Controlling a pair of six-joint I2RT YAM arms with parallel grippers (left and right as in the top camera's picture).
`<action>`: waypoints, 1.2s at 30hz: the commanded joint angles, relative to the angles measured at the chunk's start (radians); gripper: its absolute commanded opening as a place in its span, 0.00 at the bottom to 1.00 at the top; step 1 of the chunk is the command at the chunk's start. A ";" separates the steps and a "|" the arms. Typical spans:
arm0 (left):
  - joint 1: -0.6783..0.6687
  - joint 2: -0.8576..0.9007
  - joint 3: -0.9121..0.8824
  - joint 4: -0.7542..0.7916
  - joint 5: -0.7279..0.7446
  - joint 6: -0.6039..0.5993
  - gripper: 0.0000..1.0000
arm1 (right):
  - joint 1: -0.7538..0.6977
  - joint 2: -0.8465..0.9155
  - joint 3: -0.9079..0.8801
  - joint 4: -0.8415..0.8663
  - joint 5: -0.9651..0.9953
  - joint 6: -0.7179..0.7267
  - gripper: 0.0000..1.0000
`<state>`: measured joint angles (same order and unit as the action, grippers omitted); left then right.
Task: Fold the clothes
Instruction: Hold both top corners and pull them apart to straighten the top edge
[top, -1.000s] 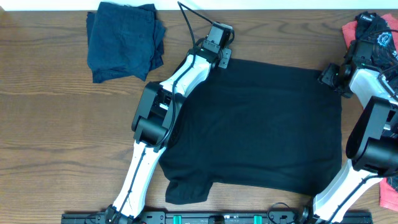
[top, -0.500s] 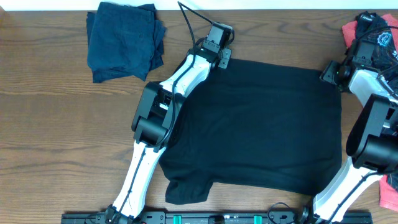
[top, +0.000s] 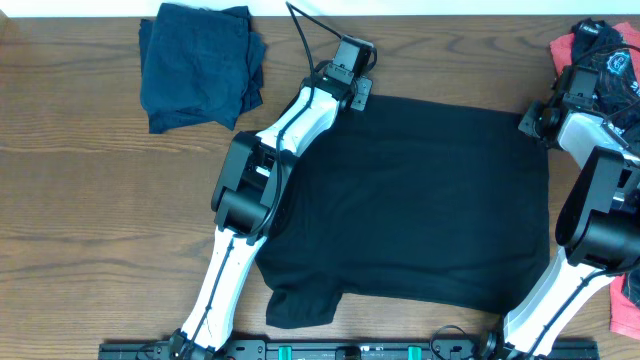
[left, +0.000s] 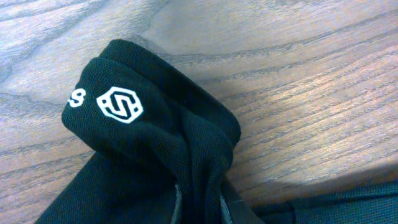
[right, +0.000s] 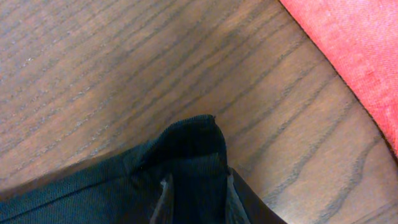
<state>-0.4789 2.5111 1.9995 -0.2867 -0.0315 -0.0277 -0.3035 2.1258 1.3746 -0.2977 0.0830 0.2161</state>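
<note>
A black T-shirt (top: 420, 200) lies spread flat in the middle of the wooden table. My left gripper (top: 358, 92) is at its far left corner, and the left wrist view shows that gripper (left: 199, 202) shut on a bunched fold of the black fabric (left: 155, 143) bearing a white logo (left: 119, 104). My right gripper (top: 530, 122) is at the far right corner. In the right wrist view the shirt's corner (right: 193, 140) fills the gap between the fingers of that gripper (right: 196, 193), which are closed in on it.
A folded dark navy stack (top: 200, 65) sits at the far left. A heap of coral-red and black clothes (top: 600, 50) lies at the far right, its red cloth (right: 348, 56) close to the right gripper. More red fabric (top: 625, 310) shows at the near right edge.
The right gripper's jaws have closed in on the shirt's far right corner, and it has shifted slightly toward the far edge. The left arm has held still, its grip a little tighter.
</note>
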 joint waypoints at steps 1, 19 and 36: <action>0.004 0.008 0.000 -0.018 -0.011 -0.002 0.14 | -0.004 0.019 -0.003 0.003 0.015 -0.004 0.26; 0.005 -0.030 0.000 -0.011 -0.011 -0.002 0.06 | -0.008 0.019 0.011 0.007 0.035 0.026 0.01; 0.012 -0.167 0.000 -0.179 -0.011 -0.003 0.37 | -0.042 -0.041 0.020 -0.113 0.042 0.154 0.01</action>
<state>-0.4755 2.3920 1.9995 -0.4496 -0.0334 -0.0284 -0.3298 2.1143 1.3930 -0.4000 0.1062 0.3363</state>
